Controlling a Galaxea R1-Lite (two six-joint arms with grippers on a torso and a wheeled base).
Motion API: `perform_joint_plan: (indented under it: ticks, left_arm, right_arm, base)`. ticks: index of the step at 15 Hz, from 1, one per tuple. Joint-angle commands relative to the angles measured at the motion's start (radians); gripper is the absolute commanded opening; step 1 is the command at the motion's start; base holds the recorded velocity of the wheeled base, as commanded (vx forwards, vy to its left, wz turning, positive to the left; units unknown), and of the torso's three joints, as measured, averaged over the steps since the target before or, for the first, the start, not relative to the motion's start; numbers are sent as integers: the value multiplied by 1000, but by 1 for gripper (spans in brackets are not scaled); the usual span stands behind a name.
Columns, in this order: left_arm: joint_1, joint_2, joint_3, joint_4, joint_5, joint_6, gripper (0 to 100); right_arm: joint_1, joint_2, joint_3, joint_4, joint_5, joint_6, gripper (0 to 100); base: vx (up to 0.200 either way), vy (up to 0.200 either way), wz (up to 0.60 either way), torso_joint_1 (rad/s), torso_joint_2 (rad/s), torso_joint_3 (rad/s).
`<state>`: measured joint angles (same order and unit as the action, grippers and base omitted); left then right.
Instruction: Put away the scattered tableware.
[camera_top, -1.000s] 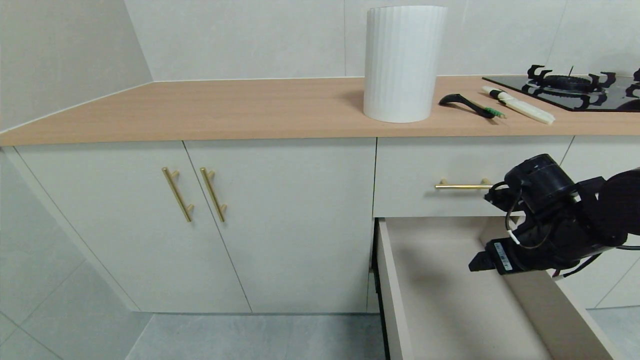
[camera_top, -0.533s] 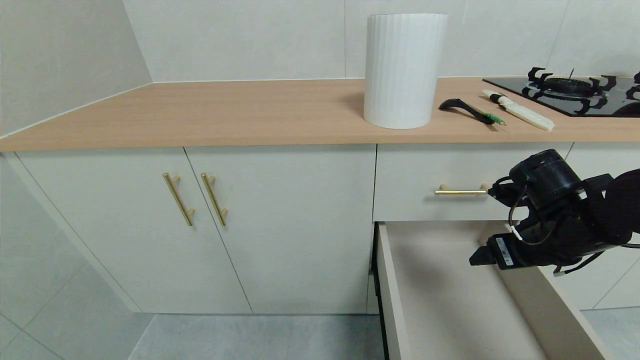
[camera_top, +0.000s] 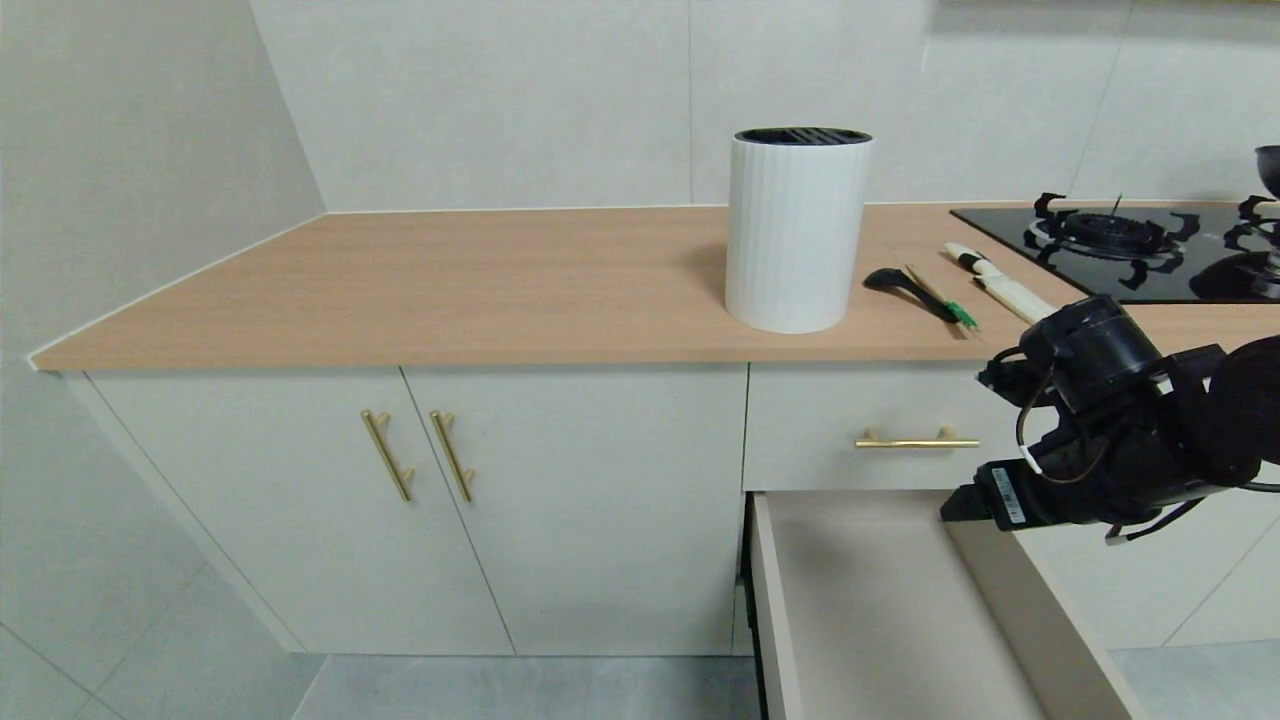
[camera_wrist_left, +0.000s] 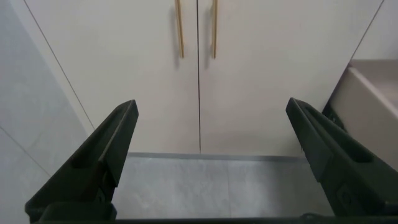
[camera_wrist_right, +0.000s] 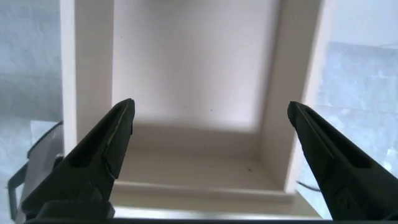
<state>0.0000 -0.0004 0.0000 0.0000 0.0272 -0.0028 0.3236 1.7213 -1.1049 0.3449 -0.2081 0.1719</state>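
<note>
On the wooden counter (camera_top: 480, 280), right of a white ribbed holder (camera_top: 796, 232), lie a black ladle (camera_top: 903, 288), chopsticks with green ends (camera_top: 942, 298) and a white-handled utensil (camera_top: 1000, 285). Below them a drawer (camera_top: 870, 600) stands pulled out, with nothing on its floor. My right arm (camera_top: 1110, 450) hangs over the drawer's right side. In the right wrist view my right gripper (camera_wrist_right: 211, 162) is open above the drawer floor (camera_wrist_right: 193, 62). My left gripper (camera_wrist_left: 211, 162) is open low in front of the cabinet doors (camera_wrist_left: 199, 68), holding nothing.
A black gas hob (camera_top: 1130, 245) takes up the counter's far right. A shut drawer with a gold handle (camera_top: 915, 441) sits above the pulled-out one. Two cabinet doors with gold handles (camera_top: 420, 468) are to the left, over grey floor tiles (camera_top: 500, 690).
The head camera has moved, so the whole picture has shifted down and the holder's slotted top now shows. My right arm has stayed at about the same height relative to the pulled-out drawer.
</note>
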Motion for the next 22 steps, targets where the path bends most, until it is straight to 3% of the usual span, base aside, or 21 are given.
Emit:
perform_joint_plan:
  ticks: [1,6,9,11,14,18,22]
  left_arm:
    - [0,0,0,0,0,0,100]
    - [0,0,0,0,0,0,100]
    - [0,0,0,0,0,0,100]
    - [0,0,0,0,0,0,100]
    - [0,0,0,0,0,0,100]
    - [0,0,0,0,0,0,100]
    - [0,0,0,0,0,0,100]
  right_arm:
    - [0,0,2,-10,-4,0,100]
    - [0,-2,0,-32,-24,0,100]
    - [0,0,-20,-221,-42,-23,100]
    - [-3,32,-104,-276,-43,-78,100]
    - [-9,58,-237,-268,-47,-80,100]
    - [-15,61,-214,-280,-48,-81,100]
    - [-80,166,-288,-277,-56,-65,100]
  base:
    - [0,0,0,188,-471,-295]
    - [0,0,0,179,-444,-269]
    - [0,0,0,41,-97,-53]
    - [0,0,0,0,0,0]
    - [0,0,0,0,0,0]
    - [0,0,0,0,0,0]
    - [0,0,0,0,0,0]
